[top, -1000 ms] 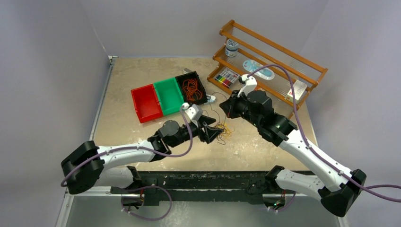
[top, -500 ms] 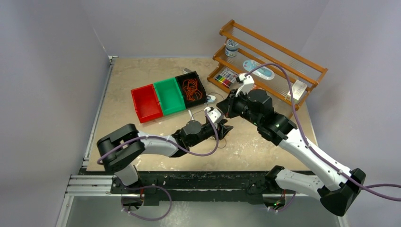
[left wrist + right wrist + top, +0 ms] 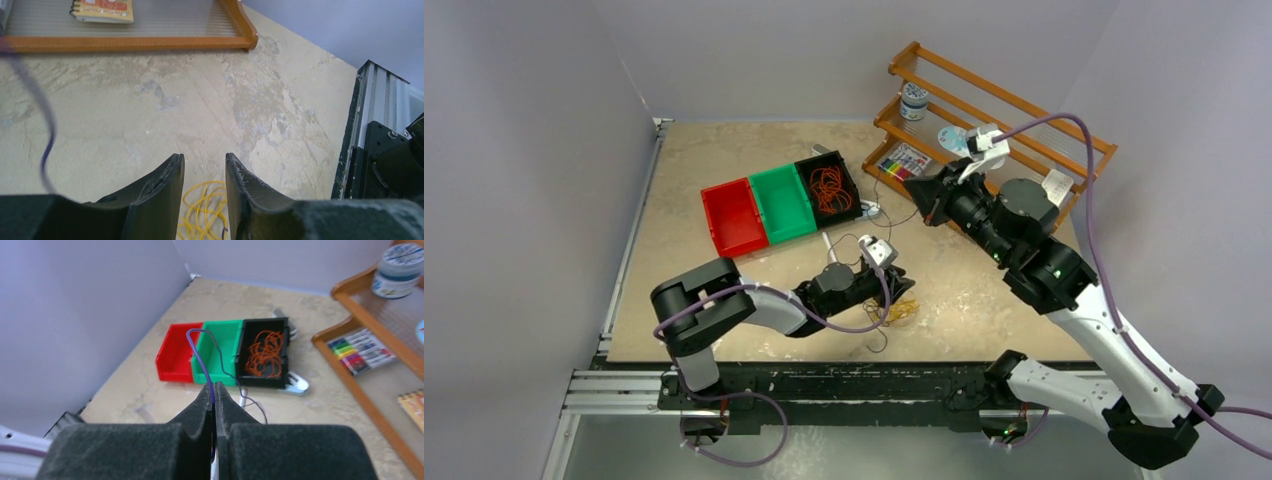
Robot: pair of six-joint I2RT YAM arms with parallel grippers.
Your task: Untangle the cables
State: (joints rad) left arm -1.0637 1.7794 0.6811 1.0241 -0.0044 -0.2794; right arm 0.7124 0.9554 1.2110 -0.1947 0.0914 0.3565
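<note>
Beige tabletop (image 3: pixel 684 200) spreads across the overhead view, with a wooden rack (image 3: pixel 1024 110) at upper right and an orange cable (image 3: pixel 827 190) coiled in the black bin (image 3: pixel 852 180) left of centre. Near the rack, the right gripper (image 3: pixel 921 190) pinches a thin dark cable (image 3: pixel 203 365) tight. At lower centre the left gripper (image 3: pixel 902 285) holds its jaws narrowly apart, empty, over the yellow cable (image 3: pixel 205 210).

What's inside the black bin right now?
A tangle of orange cable lies loose inside the black bin, covering most of its floor. Nothing else shows; anything under the tangle would be hidden.
</note>
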